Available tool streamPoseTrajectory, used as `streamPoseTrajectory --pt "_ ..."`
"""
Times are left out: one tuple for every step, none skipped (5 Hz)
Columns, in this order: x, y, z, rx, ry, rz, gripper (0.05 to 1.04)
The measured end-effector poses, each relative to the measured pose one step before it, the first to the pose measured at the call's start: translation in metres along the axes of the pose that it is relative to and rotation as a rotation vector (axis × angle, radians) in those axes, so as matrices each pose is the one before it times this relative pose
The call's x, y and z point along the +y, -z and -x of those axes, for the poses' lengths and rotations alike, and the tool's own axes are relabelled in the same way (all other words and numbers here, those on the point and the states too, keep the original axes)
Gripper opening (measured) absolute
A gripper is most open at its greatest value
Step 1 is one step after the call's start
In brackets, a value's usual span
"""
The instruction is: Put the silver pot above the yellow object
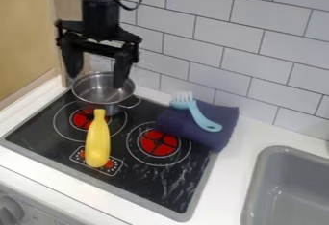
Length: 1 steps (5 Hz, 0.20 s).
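Hanging at one silver pot [94, 94] near one yellow object [97, 144], two fingers [121, 70] stand apart.

The surface [244, 140] is a white counter with a black, grey-rimmed stovetop [138, 183] set in its left part and a grey sink [260, 171] at its right. The silver pot [90, 96] stands by the stovetop's back left corner, and the yellow object [97, 142] stands near the front edge, narrow end up. A dark purple cloth [215, 139] overlaps the back right corner.
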State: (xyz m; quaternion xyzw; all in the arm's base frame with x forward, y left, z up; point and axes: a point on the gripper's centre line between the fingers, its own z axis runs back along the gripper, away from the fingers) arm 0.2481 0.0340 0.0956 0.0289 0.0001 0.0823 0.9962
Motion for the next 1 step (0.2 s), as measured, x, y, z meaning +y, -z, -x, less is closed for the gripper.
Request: streamPoseTrajectory --pt "-0.03994 -0.01241 0.01205 -0.0521 0.1279 0.0084 0.999"
